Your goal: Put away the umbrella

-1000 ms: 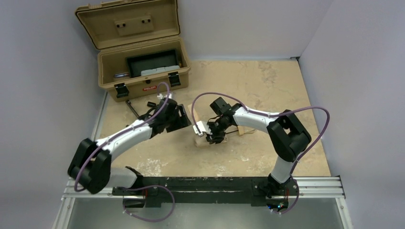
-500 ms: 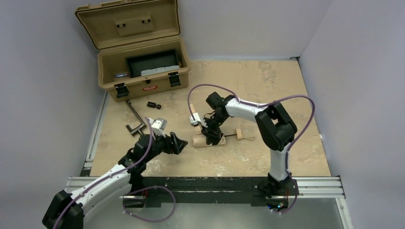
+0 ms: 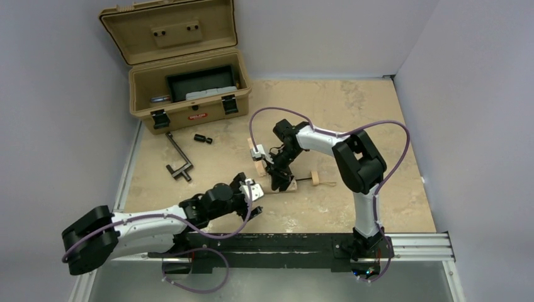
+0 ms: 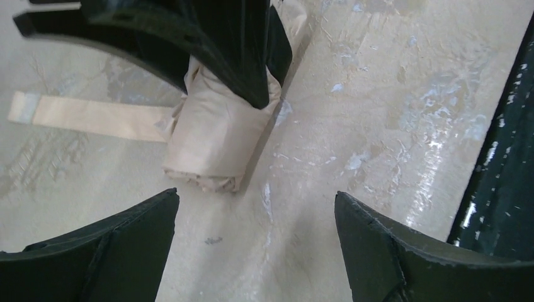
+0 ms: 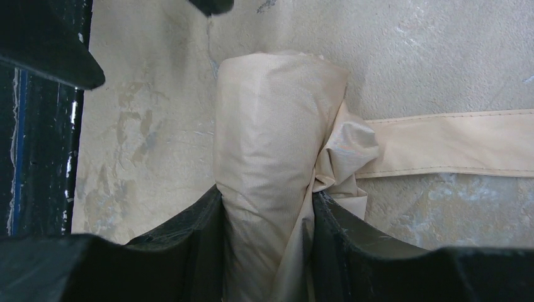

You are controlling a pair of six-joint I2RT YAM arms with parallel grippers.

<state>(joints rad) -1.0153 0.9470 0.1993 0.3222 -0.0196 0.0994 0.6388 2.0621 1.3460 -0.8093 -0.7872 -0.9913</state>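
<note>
The umbrella is a small rolled beige bundle lying on the table, its pale wooden handle pointing right. My right gripper is shut on the bundle from above. In the right wrist view both fingers press the fabric roll, and its flat beige strap trails off to the right. My left gripper is open and empty at the bundle's left end. In the left wrist view the roll's end lies just beyond the spread fingertips, apart from them.
An open tan hard case stands at the back left, with a dark tray inside. A black crank tool and a small black cylinder lie in front of it. A black rail runs along the near edge.
My left arm has swung from near the case back to the near edge, then right to the bundle's left end. My right gripper has stayed shut on the bundle, shifting only slightly.
</note>
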